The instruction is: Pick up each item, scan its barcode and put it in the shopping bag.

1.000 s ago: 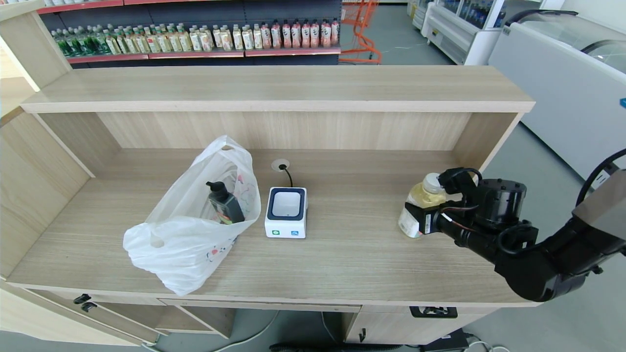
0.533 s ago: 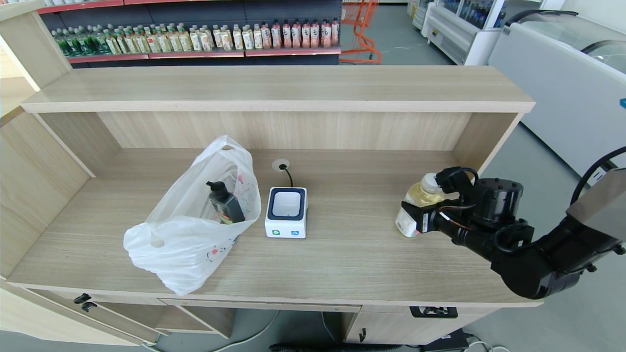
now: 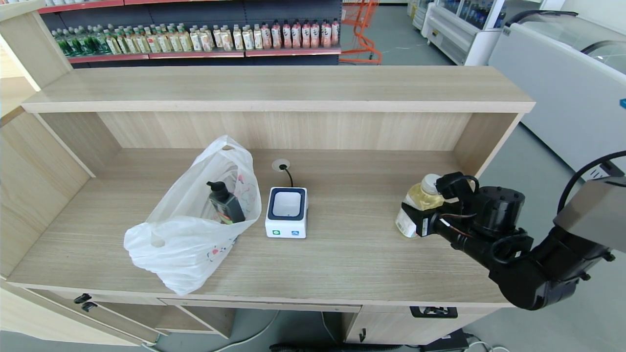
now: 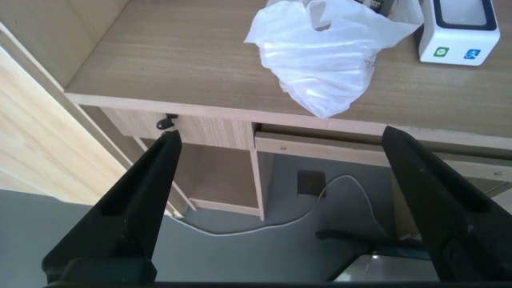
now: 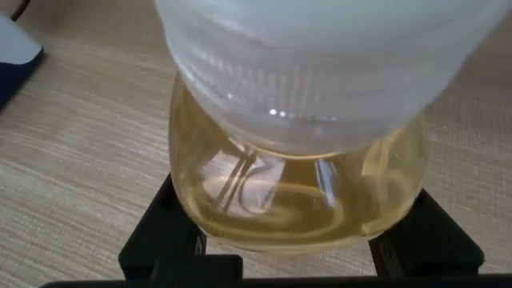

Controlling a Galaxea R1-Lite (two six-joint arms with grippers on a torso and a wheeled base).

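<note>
At frame right, bottle (image 3: 419, 203) clamped in right gripper (image 3: 414, 221) — amber liquid (image 5: 296, 196) seen close at wrist; left gripper (image 4: 280, 136) wide apart — bag (image 3: 188, 234), scanner (image 3: 286, 212) centre-left.

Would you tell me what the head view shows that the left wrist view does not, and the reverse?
Head view, not left wrist: the right gripper closed on the bottle of yellowish liquid at the counter's right end, and the drink shelves behind. Left wrist view, not head: the left gripper, fingers wide open, low in front of the counter. Both: the white shopping bag, the scanner beside it and the wooden counter.
</note>
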